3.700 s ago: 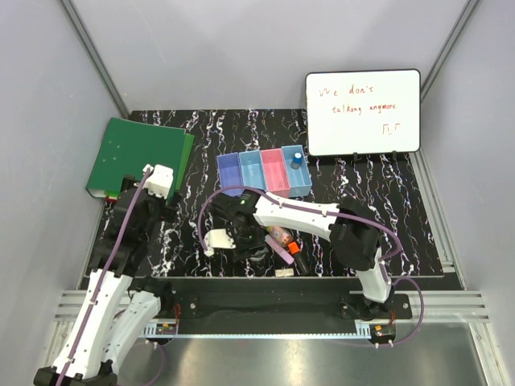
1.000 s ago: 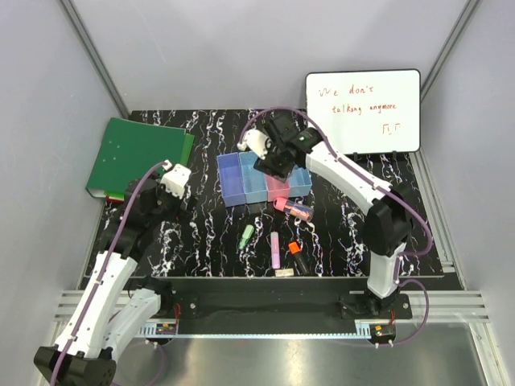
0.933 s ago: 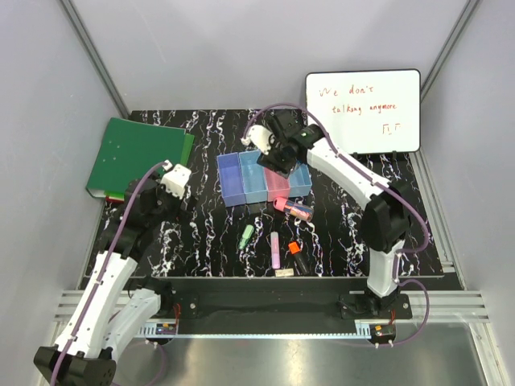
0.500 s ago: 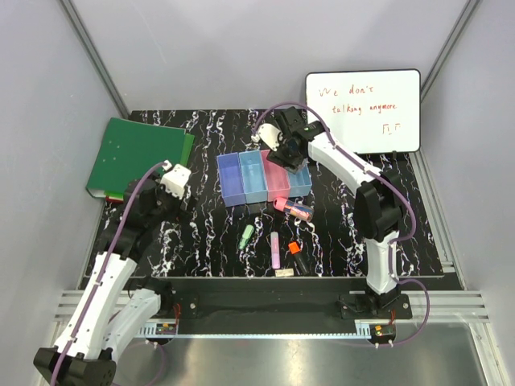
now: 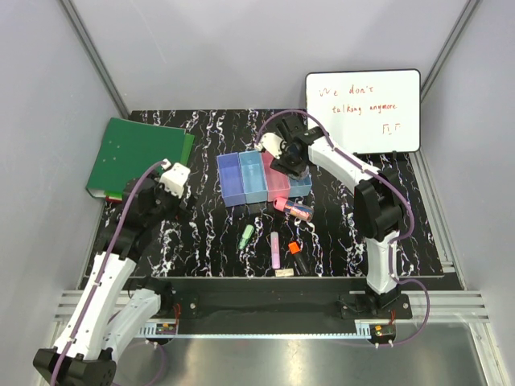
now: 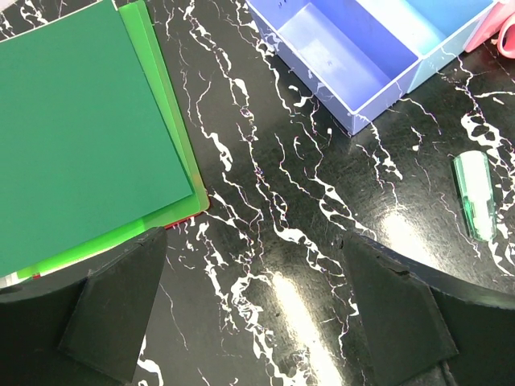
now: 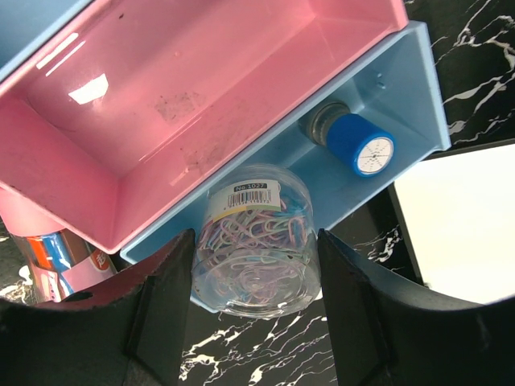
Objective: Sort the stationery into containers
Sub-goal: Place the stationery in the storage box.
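Observation:
The containers [image 5: 240, 190] are a joined row of four bins in mid-table. My right gripper [image 5: 290, 158] hangs over the right end of the row, shut on the clear round jar [image 7: 253, 241] of coloured paper clips, which it holds above the near edge of the rightmost blue bin [image 7: 402, 80]. The blue-capped bottle [image 7: 358, 143] lies in that bin. The pink bin [image 7: 201, 96] beside it has nothing in it. The pink-capped tube [image 5: 294, 210], green highlighter [image 5: 246, 236], pink highlighter [image 5: 275, 249], orange-capped marker [image 5: 296, 254] and beige eraser [image 5: 284, 273] lie on the table. My left gripper [image 6: 257, 305] is open and empty.
The green binder [image 5: 137, 157] lies at the back left, close to my left gripper. The whiteboard [image 5: 362, 111] stands at the back right, just behind the right arm. The left wrist view shows the leftmost blue bin [image 6: 346, 48] and the green highlighter [image 6: 475, 205].
My right gripper carried the jar from the near table up to the bins, then moved right along the row to the rightmost bin. The left arm has stayed still over the last second.

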`<state>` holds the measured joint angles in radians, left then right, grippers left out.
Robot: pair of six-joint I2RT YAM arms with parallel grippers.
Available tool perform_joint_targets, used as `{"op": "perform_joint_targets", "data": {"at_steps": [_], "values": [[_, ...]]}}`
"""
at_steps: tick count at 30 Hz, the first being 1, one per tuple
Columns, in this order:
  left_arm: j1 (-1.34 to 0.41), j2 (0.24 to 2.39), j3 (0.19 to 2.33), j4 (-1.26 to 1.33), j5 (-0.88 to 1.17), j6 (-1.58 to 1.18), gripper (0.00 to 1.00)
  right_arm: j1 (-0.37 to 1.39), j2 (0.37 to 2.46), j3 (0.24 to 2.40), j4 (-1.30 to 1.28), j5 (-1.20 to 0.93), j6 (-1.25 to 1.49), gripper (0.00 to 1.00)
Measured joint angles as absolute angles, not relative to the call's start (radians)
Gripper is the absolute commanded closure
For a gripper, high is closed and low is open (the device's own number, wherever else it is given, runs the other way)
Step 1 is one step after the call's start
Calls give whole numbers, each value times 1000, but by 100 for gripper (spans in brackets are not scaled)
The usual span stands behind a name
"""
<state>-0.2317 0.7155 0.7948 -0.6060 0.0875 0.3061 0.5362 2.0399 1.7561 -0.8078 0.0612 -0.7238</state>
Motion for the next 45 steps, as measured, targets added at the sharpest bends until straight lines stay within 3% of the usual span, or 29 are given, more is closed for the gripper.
{"op": "perform_joint_targets", "data": {"at_steps": [4,15,18,31,45], "values": [[-232,722,802,-606,88,307,3,535,2040,1744,-805,58,-727,71],[-232,729,803,-606,88,307,3,534,2042,1743,-804,55,-732,57],[-232,728,803,-606,88,307,3,534,2047,1743,-804,53,-739,45],[-232,728,803,-607,90,307,2,533,2077,1743,-796,57,-764,28],[-232,728,803,-607,98,306,2,533,2078,1743,-751,129,-814,28]]}}
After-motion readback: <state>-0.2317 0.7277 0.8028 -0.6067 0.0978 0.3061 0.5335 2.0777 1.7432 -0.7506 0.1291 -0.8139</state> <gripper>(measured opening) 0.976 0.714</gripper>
